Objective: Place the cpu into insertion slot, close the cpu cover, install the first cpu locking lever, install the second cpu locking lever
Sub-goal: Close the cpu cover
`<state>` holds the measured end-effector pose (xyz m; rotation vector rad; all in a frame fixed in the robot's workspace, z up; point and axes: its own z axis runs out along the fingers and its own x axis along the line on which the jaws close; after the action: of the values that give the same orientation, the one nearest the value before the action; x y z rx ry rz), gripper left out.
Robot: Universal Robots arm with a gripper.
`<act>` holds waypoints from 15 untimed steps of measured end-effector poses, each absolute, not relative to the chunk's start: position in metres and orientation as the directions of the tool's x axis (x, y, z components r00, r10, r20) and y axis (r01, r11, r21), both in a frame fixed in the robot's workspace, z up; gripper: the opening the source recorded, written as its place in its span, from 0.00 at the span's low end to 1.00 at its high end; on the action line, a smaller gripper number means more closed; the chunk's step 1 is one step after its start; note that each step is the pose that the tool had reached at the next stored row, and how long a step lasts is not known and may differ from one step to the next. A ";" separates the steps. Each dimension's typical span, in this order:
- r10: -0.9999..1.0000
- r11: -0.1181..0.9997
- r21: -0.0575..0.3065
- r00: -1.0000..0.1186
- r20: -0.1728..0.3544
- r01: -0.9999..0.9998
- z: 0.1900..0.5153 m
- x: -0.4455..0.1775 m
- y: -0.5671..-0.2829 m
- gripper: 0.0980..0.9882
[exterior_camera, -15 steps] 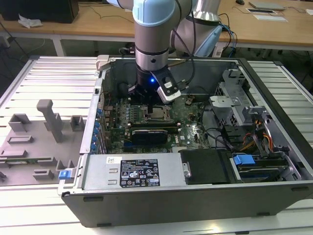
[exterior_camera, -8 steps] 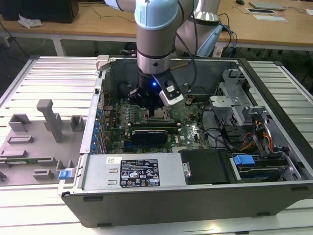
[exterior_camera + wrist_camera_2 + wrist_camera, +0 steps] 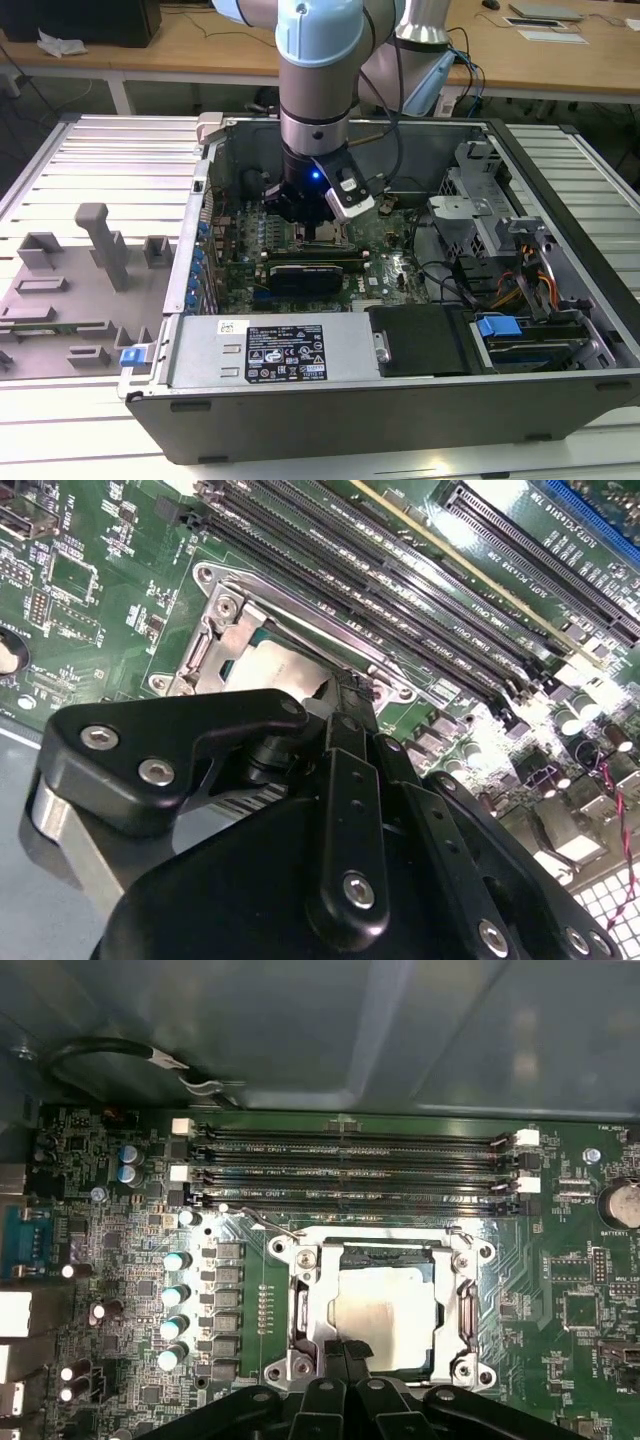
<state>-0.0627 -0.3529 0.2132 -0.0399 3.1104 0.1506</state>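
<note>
The cpu [image 3: 385,1305], a pale silvery square, lies flat in the insertion slot [image 3: 300,1310] on the green motherboard; it also shows in the second wrist view as the cpu [image 3: 270,670]. A silvery metal frame, the cpu cover [image 3: 466,1305], lies around it, and I cannot tell whether it is fully down. My gripper [image 3: 347,1352] is at the cpu's near edge with its black fingers pressed together and nothing between them, the same gripper [image 3: 345,695] seen from behind. A thin wire lever [image 3: 275,1225] sticks out at one socket corner. From outside, the gripper [image 3: 320,225] reaches down into the open case.
Long black memory slots [image 3: 350,1165] run beside the socket, with a row of capacitors [image 3: 175,1295] near it. A black graphics card [image 3: 305,272], the power supply box [image 3: 280,350] and drive bays with cables [image 3: 520,290] fill the case. Grey fixtures [image 3: 100,250] stand on the exterior view's left.
</note>
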 end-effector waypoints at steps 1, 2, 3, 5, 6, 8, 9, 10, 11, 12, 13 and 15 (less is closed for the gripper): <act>-0.024 0.995 0.097 -0.999 -0.029 -0.027 0.213 -0.063 -0.353 0.01; -0.024 0.995 0.097 -0.999 -0.029 -0.027 0.213 -0.063 -0.352 0.01; -0.024 0.995 0.097 -0.999 -0.029 -0.027 0.212 -0.063 -0.352 0.01; -0.024 0.995 0.097 -0.999 -0.029 -0.027 0.211 -0.063 -0.352 0.01; -0.024 0.995 0.097 -0.999 -0.029 -0.027 0.211 -0.063 -0.352 0.01; -0.024 0.995 0.099 -0.999 -0.029 -0.027 0.209 -0.063 -0.351 0.01; -0.024 0.995 0.100 -0.999 -0.029 -0.027 0.208 -0.063 -0.351 0.01; -0.024 0.995 0.100 -0.999 -0.029 -0.027 0.208 -0.063 -0.351 0.01; -0.024 0.995 0.101 -0.999 -0.029 -0.027 0.207 -0.063 -0.351 0.01; -0.024 0.994 0.102 -0.999 -0.029 -0.027 0.207 -0.063 -0.351 0.01; -0.024 0.994 0.102 -0.999 -0.029 -0.027 0.206 -0.063 -0.351 0.01; -0.024 0.994 0.102 -0.999 -0.029 -0.027 0.206 -0.063 -0.351 0.01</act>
<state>-0.0627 -0.3506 0.2059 -0.0396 3.1100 0.1599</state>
